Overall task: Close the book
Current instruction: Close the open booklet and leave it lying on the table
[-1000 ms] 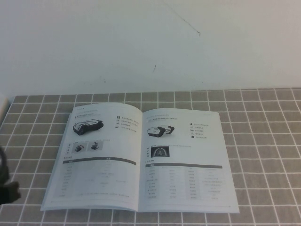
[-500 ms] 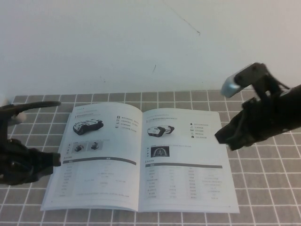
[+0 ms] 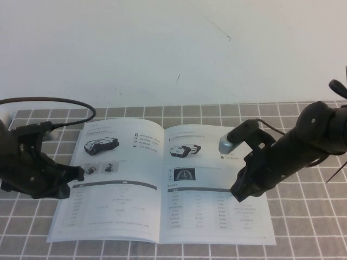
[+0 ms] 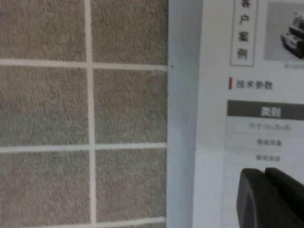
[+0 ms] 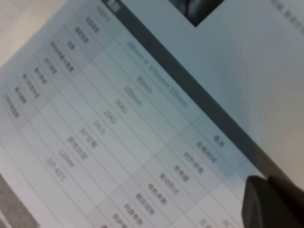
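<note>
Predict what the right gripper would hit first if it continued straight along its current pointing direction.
Probably the book, its right page; the right gripper angles down over it, depth unclear. The left gripper hovers at the left page's edge.

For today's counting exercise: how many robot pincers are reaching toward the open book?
2. The left pincer is at the outer edge of the left page of the book; the right pincer is over the right page. None seems hidden.
</note>
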### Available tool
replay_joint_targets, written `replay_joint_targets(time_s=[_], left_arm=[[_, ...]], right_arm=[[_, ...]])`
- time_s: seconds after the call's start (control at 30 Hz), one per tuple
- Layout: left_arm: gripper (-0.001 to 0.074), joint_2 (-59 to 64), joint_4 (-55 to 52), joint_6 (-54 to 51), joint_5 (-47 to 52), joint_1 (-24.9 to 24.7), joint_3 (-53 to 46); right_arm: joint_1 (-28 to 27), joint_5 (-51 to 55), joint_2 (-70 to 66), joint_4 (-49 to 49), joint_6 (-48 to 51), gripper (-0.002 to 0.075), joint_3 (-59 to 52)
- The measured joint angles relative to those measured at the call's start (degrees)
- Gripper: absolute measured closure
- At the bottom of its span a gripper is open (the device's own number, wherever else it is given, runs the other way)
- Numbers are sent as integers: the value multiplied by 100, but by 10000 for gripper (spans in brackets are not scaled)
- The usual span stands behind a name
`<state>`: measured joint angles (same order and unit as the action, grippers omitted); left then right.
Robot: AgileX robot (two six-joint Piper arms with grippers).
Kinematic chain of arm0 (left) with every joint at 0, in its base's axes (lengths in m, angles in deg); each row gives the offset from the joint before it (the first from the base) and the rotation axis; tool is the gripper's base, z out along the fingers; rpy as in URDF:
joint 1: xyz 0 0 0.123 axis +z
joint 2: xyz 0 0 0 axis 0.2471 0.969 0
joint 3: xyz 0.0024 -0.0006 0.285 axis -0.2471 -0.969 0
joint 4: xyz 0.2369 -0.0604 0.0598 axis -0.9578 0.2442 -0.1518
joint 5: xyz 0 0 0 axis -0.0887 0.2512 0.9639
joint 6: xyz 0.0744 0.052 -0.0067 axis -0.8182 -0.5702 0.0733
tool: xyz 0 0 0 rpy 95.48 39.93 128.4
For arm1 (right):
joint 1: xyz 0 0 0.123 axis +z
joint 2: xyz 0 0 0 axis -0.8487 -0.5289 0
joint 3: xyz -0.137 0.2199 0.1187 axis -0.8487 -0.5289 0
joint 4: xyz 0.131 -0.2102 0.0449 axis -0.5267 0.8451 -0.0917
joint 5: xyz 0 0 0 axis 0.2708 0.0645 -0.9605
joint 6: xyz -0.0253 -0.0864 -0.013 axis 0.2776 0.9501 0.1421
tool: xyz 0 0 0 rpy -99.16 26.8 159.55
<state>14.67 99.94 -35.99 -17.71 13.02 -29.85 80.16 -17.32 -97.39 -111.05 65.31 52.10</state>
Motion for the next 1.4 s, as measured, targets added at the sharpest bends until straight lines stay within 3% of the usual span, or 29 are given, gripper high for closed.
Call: replay_joint_targets(time_s=[0.3,0.6,0.93,1.2,1.4], left_arm=[[738,543,-974,670,-658,0,216],[738,943,-1141,753,-937,0,324],[738,989,-103,513,-904,-46,346],[738,1026,29,295,-834,-547,438],[738,1133,719,45,-192,-818,775]], right_arm=[[0,-12,-232,3,-38,729,33],[0,12,-250,3,-120,729,44],[0,19,-255,3,-146,729,53],[0,24,-255,3,-146,729,53],[0,33,-255,3,-146,729,53]])
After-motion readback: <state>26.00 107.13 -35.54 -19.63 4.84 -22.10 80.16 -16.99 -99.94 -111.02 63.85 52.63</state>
